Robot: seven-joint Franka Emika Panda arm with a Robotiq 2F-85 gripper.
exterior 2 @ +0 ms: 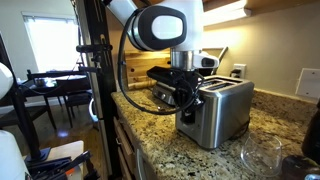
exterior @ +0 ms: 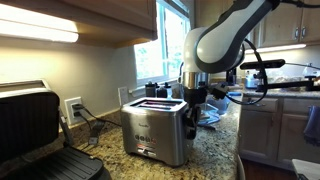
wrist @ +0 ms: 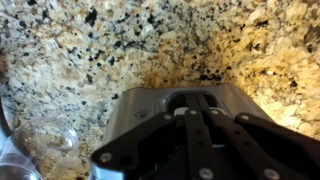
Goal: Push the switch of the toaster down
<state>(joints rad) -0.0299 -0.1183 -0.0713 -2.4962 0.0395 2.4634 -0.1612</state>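
The granite tabletop (exterior: 215, 150) carries everything. The arm (exterior: 225, 35) comes down from 1 o'clock in an exterior view to the toaster (exterior: 155, 130), which stands mid-tabletop. The grill press (exterior: 30, 130) lies well apart at the toaster's 9 o'clock. The gripper (exterior: 192, 98) hangs against the toaster's 3 o'clock end, jaws together and holding nothing.

The step in hand looks like the press itself, with the shut jaws set at the end where the switch should run. The next move probably calls for opening the jaws and lifting away from the lever. It should be done without rocking the toaster.

From the opposite side, an exterior view puts the gripper (exterior 2: 186, 98) at the toaster's (exterior 2: 225, 110) 9 o'clock end. It shows a glass bowl (exterior 2: 265, 155) near the toaster's 4 o'clock. The wrist view looks down past the gripper (wrist: 195, 112) onto the toaster's (wrist: 140, 105) narrow end at 6 o'clock. The jaws there are closed over a dark recess. No view shows the switch clearly.
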